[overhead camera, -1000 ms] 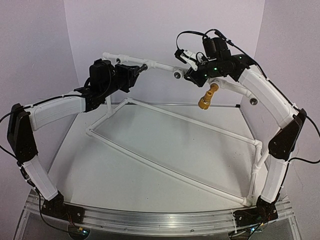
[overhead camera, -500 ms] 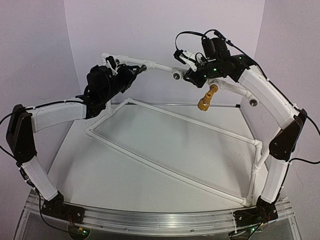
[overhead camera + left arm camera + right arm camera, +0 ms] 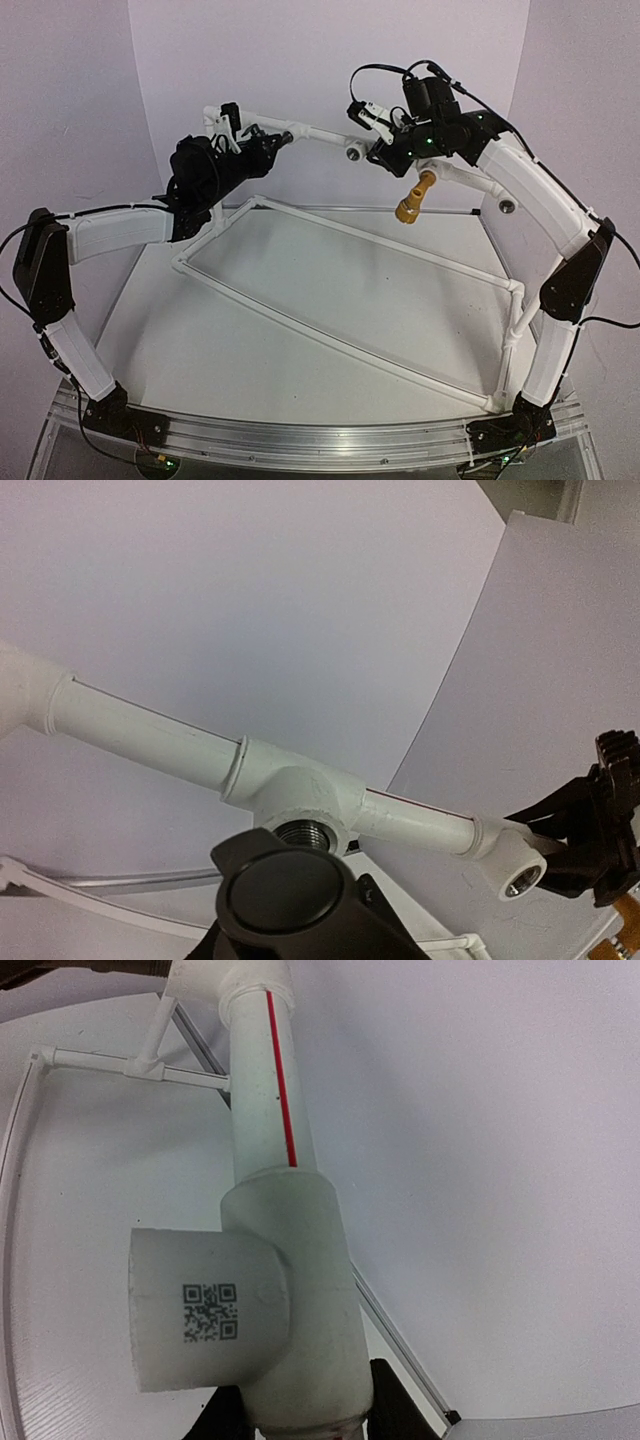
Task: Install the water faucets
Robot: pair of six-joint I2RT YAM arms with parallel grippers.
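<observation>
White pipe (image 3: 255,1090) with a thin red stripe along its length. White tee (image 3: 290,1260) bearing a black QR code on the 9 o'clock branch. Brass-yellow faucet (image 3: 413,198); matte black faucet (image 3: 285,900). Grey metal thread inside a white socket (image 3: 305,832). White surface (image 3: 350,290).

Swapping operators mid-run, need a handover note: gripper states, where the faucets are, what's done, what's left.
Left gripper: shut on the black faucet, held just in front of the threaded socket on the white pipe. The socket opening shows empty, so the faucet is not threaded in.
Right gripper: shut on the tee fitting with the QR label, bracing the pipe.
Brass faucet: hangs from a fitting further right on the pipe and looks installed.
Left to do: seat and screw in the black faucet, then release both grips.
</observation>
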